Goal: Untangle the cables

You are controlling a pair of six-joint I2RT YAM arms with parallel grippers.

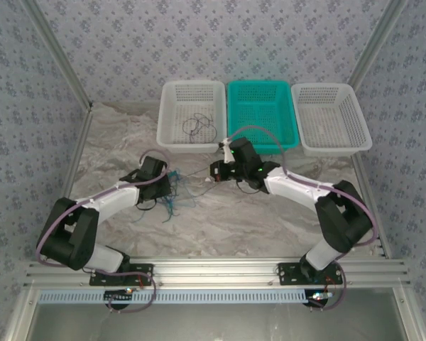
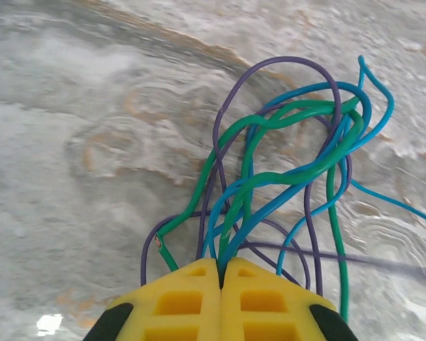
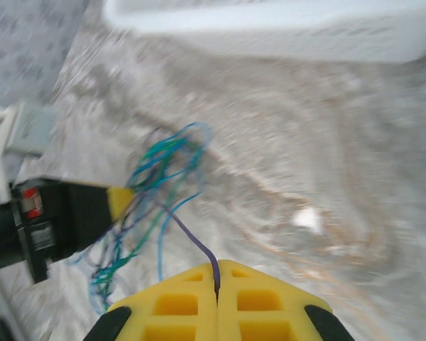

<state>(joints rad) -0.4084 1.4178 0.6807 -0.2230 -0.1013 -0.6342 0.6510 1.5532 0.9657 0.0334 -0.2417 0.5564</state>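
The marbled desk carries three baskets along its far edge, with the teal basket in the middle. There is a white basket touching its left side and another white basket on its right. A thin purple cable lies coiled in the white one on the left.

The left arm and right arm both reach in on the near side of the teal basket. The cables sit in a loose tangle nearer than the teal basket and off to its left.

The left gripper has its jaws closed on the tangle, with the green cable and blue cable running into the seam. The right gripper, just in front of the teal basket, has its jaws pinched shut on the purple cable, which runs from it to the tangle.
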